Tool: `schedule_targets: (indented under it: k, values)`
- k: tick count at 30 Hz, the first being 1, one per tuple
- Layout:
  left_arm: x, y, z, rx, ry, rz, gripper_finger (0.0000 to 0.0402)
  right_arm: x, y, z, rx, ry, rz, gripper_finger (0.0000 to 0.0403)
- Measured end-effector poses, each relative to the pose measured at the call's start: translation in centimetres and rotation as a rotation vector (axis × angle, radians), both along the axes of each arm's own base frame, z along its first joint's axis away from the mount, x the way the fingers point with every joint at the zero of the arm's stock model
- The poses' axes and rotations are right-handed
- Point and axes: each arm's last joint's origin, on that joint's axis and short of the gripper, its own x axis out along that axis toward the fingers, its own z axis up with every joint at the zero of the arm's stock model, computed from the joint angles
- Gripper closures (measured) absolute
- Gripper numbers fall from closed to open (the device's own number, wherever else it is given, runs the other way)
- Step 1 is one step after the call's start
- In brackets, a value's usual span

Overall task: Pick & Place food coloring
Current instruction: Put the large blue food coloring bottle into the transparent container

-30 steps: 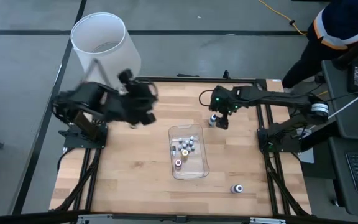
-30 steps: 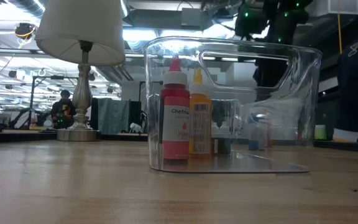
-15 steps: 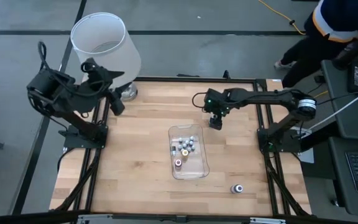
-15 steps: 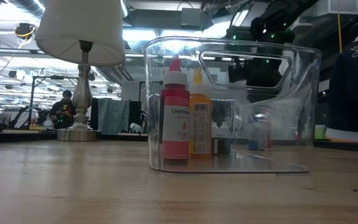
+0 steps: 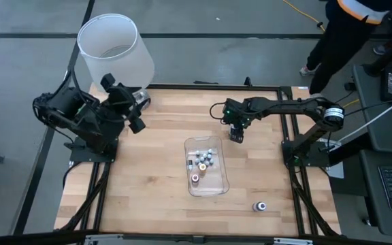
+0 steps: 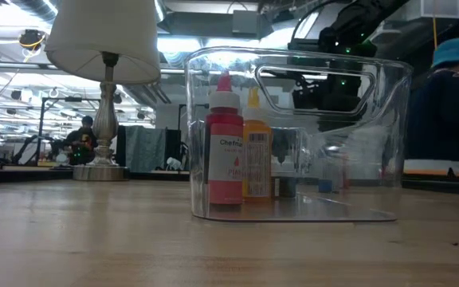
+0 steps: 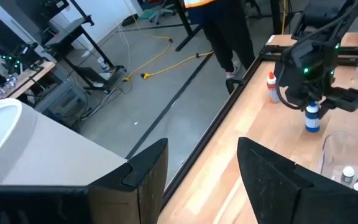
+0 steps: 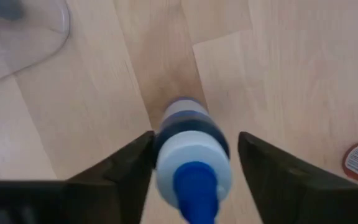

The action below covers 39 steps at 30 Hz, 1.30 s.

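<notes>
Right pincer (image 8: 191,158) is closing on a blue bottle (image 8: 188,158) standing on the counter (image 5: 148,170) just beyond the clear tray (image 5: 218,182). Left pincer (image 7: 201,165) gapes empty beside the lamp (image 5: 114,47).

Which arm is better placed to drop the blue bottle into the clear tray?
Right. The right gripper is closing on the blue bottle just beyond the clear tray; the left gripper is empty, back near the lamp.
</notes>
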Motion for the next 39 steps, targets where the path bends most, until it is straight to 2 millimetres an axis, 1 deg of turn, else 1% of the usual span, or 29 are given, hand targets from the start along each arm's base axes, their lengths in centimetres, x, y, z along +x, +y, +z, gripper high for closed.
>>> schedule_targets:
  k: [4, 5, 8, 11, 14, 17, 19, 21, 23, 26, 29, 31, 33, 36, 39]
  values:
    - [0.0, 0.0, -0.2, -0.009, -0.006, 0.008, 0.0215, -0.1, 0.0, 0.0, 0.010, 0.011, 0.001, 0.0242]
    - [0.0, 0.0, -0.2, -0.009, -0.007, 0.009, 0.0215, -0.2, 0.1, 0.2, 0.014, 0.021, 0.002, 0.0253]
    - [-0.1, 0.0, -0.2, -0.011, -0.010, 0.009, 0.0215, -0.1, 0.1, 1.0, 0.021, 0.043, 0.006, 0.0254]
    - [-0.3, 0.1, -0.1, -0.013, -0.015, 0.009, 0.0215, -0.3, 0.4, 3.4, 0.012, 0.019, 0.015, 0.0254]
    - [-0.4, 0.2, -0.1, -0.014, -0.018, 0.010, 0.0215, -1.2, 1.2, 7.3, -0.028, -0.064, 0.032, 0.0254]
    - [-0.6, 0.2, 0.0, -0.018, -0.025, 0.006, 0.0215, -3.4, 2.6, 11.3, -0.063, -0.147, 0.020, 0.0252]
    - [-0.8, 0.2, 0.1, -0.020, -0.029, 0.003, 0.0215, -5.2, 3.6, 13.4, -0.083, -0.200, 0.001, 0.0247]
    - [-1.0, 0.2, 0.1, -0.020, -0.031, -0.001, 0.0215, -7.0, 4.6, 14.6, -0.084, -0.234, -0.019, 0.0246]
    - [-1.0, 0.2, 0.2, -0.021, -0.033, -0.003, 0.0215, -8.2, 5.4, 15.2, -0.070, -0.253, -0.029, 0.0247]
    - [-1.2, 0.3, 0.2, -0.015, -0.028, -0.008, 0.0215, -8.9, 6.4, 15.8, -0.058, -0.287, -0.019, 0.0252]
    - [-1.4, 0.4, 0.3, -0.013, -0.028, -0.010, 0.0215, -8.6, 7.5, 16.4, -0.055, -0.318, -0.010, 0.0251]
    - [-1.5, 0.4, 0.3, -0.014, -0.030, -0.011, 0.0215, -7.7, 8.4, 17.2, -0.044, -0.339, 0.014, 0.0250]
    - [-1.7, 0.5, 0.4, -0.015, -0.033, -0.012, 0.0215, -6.2, 9.5, 18.2, -0.033, -0.351, 0.051, 0.0250]
    - [-2.0, 0.6, 0.5, -0.010, -0.031, -0.017, 0.0215, -3.5, 11.6, 20.1, -0.061, -0.367, 0.132, 0.0251]
    - [-2.2, 0.7, 0.6, -0.012, -0.035, -0.018, 0.0215, -1.3, 13.2, 21.0, -0.104, -0.320, 0.214, 0.0249]
